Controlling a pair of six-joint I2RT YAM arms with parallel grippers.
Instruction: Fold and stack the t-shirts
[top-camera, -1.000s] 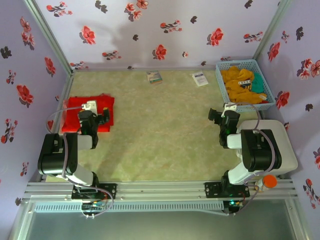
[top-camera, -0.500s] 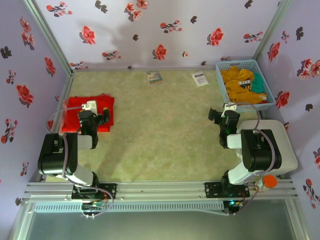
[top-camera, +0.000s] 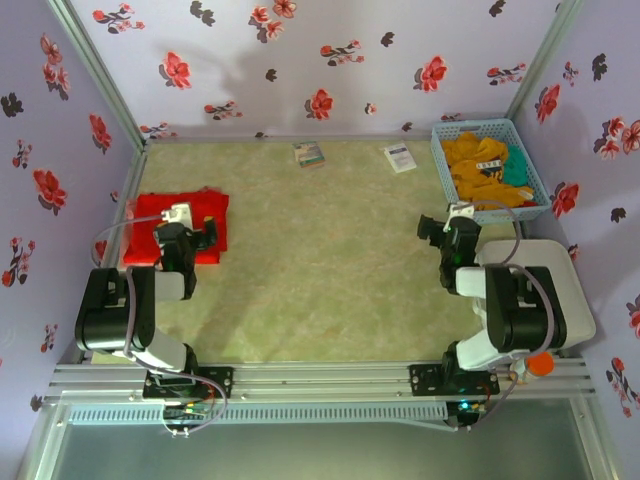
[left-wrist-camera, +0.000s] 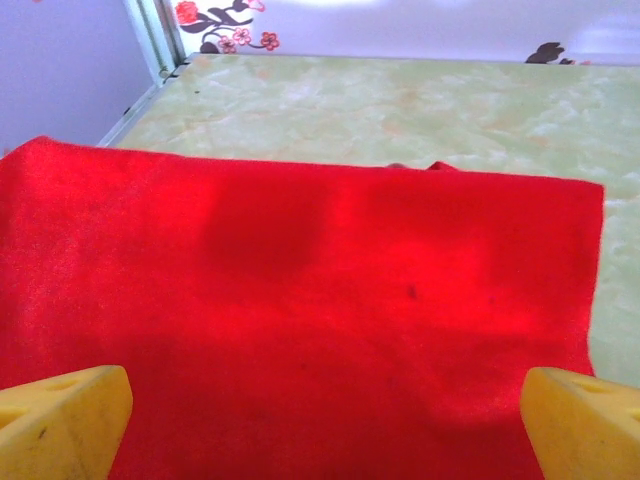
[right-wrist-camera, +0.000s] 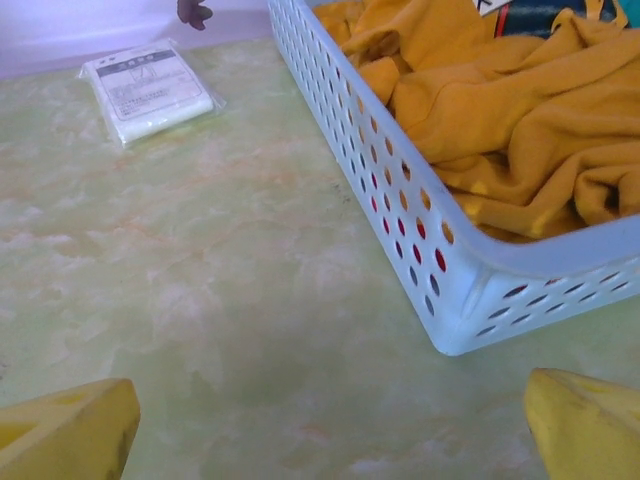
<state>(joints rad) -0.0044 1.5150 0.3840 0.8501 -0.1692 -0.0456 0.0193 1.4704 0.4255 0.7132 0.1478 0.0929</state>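
— What encloses the place?
— Lilac walls (top-camera: 300, 60) printed with red and dark flowers, at nine, twelve and three o'clock.
— And below?
— A pale green marbled tabletop (top-camera: 320, 260), aluminium rail (top-camera: 320, 375) at six.

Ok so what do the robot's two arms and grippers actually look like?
The left arm and right arm are chunky black-and-white jointed segments on black bases, each with a thin pale cable looping to a small white block at the wrist. The left gripper and right gripper are black, with yellow fingertips.
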